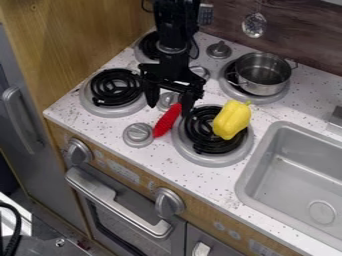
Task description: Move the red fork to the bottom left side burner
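The red fork (167, 120) lies just below the pincer (171, 100), slanting over the speckled counter (100, 127), its upper end close by the fingertip nearer the pepper. The lower end is beside a round knob (138, 135), in the narrow strip between that knob and the lower right burner (215, 159). The counter seems to carry its weight. Which end has the tines I cannot tell.

The pincer's two fingers stand wide apart, pointing down, with nothing gripped between them. That spread suits straddling something slim, though they would probably have to come lower and nearer the fork's middle before closing. A second knob (167, 101) shows between the fingertips, so a careless descent could strike it.

To the pincer's left in the view is the bottom left burner (113, 111), the goal, near enough that a short lift and sideways carry should do. Its raised coil calls for lifting the fork over rather than dragging it; laid across the rings, it ought to settle fairly steadily.

Below and right of the pincer, a yellow pepper (232, 120) rests on the lower right burner's coil, close enough to be nudged by a wide swing. Farther off, up and right, a metal pot (267, 89) sits on its own burner, away from the likely path.
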Tool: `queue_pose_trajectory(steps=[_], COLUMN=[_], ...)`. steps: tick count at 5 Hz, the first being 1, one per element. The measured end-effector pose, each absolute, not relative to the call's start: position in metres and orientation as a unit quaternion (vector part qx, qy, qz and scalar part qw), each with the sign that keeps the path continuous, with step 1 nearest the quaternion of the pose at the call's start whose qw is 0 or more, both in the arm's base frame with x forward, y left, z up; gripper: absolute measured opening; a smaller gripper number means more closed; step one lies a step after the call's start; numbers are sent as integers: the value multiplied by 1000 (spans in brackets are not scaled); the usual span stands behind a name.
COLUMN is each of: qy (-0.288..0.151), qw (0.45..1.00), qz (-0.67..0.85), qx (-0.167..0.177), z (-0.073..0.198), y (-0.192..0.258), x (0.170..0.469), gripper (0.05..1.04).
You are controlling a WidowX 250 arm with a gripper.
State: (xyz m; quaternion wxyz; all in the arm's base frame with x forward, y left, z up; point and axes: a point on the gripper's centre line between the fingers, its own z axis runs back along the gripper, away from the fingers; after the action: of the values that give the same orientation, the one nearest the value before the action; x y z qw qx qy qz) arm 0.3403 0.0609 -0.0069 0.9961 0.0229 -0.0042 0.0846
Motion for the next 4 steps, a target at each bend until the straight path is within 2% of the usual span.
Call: queue_pose_trajectory(steps=[2, 4], qy=[36, 52], qw=[995, 992], qz=[93, 118], qx=[15, -4], z=[-37, -57], y=[64, 83], x=[334, 342], gripper=[997, 997])
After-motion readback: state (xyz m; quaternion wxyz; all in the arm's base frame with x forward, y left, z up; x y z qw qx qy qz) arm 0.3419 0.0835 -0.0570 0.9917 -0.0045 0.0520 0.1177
